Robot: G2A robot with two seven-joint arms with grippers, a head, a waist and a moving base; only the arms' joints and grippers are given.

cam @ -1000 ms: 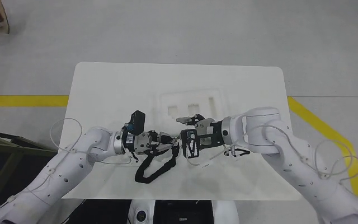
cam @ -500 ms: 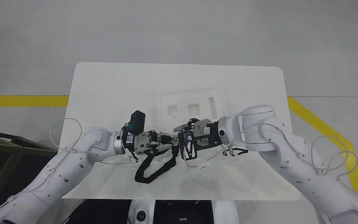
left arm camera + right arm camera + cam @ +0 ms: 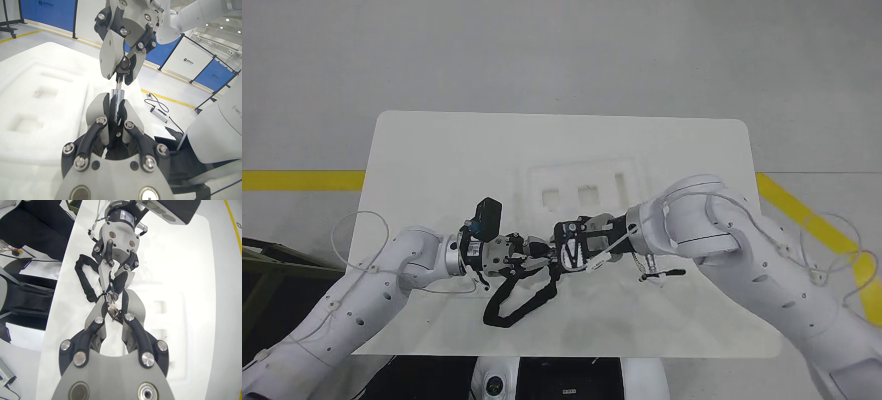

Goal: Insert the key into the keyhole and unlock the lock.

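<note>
Since a second ago your right gripper has turned a little and closed on the key's head, close by the left gripper, which has held station; the top view shows them nose to nose, the black cable trailing toward the near edge. Left wrist view: the left jaws pinch the chrome lock by its barrel, keyhole end facing the key, whose blade runs in line with the barrel and enters its end face. Right wrist view: the right jaws are clamped on the key's head, depth of entry cannot be told, but I judge your next move a turn of the key about that shared axis.
</note>
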